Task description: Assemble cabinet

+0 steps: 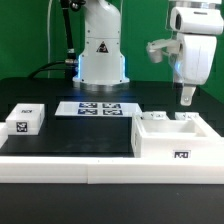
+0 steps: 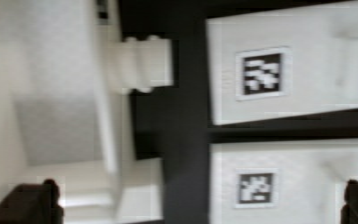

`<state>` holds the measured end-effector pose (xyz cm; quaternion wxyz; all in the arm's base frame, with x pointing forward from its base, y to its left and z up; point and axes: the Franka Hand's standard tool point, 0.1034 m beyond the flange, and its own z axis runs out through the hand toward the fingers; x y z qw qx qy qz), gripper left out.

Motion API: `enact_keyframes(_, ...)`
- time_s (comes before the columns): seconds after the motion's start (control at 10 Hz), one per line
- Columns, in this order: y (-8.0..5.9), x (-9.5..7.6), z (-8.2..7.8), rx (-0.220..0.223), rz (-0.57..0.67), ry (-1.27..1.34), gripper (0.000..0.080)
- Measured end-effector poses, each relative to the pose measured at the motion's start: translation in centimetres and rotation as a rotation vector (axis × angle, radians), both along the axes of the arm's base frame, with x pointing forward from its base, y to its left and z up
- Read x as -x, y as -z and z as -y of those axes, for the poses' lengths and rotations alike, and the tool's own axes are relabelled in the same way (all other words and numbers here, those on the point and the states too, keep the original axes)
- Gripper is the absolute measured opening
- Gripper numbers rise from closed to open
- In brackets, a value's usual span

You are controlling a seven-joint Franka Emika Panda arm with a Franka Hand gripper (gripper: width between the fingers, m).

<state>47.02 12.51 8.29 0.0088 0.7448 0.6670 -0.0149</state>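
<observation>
Looking across a black table (image 1: 70, 135) filling the middle of the exterior view, with a long white rail (image 1: 60, 165) running along its near edge. Showing a green backdrop (image 1: 140, 30) behind, and the arm's white base (image 1: 100, 55) standing at the far side of the table, near the middle.

Lying flat just in front of that base, the marker board (image 1: 100, 108). Sitting well apart toward the exterior view's left, a small white block (image 1: 25, 122) bearing a tag on top. Resting on the table at the exterior view's right, close to the rail, the cabinet (image 1: 175, 140), open at the top, carrying a tag on its near face, with small white pieces lying separate behind it. Hanging above the cabinet's far edge without touching it, the end effector (image 1: 186, 98), pointing straight down. Nothing standing between the two.

Revealing only in the wrist view: two dark fingertips (image 2: 25, 205) spread wide at opposite edges, gripping nothing. Also showing there, close up, white panels with two tags and a ribbed white knob (image 2: 140, 65), split by strips of black table. Not telling clearly which of these panels belongs to the cabinet.
</observation>
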Motion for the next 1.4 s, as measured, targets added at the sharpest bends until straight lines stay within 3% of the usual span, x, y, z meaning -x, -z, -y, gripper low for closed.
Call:
enact_keyframes(0.1,-0.1,0.9,-0.1,0.003,-0.004,0.027,0.0797)
enact_keyframes(0.5,0.2,1.0,0.1,0.004,-0.011,0.03,0.0797)
enact_keyframes(0.8,1.5,3.4,-1.8,-0.02,-0.005,0.057,0.0797)
enact_keyframes(1.2,4.3,4.2,-4.6,-0.067,0.002,0.064,0.0797)
enact_keyframes(1.4,5.4,4.4,-5.3,-0.08,-0.002,0.073,0.0797)
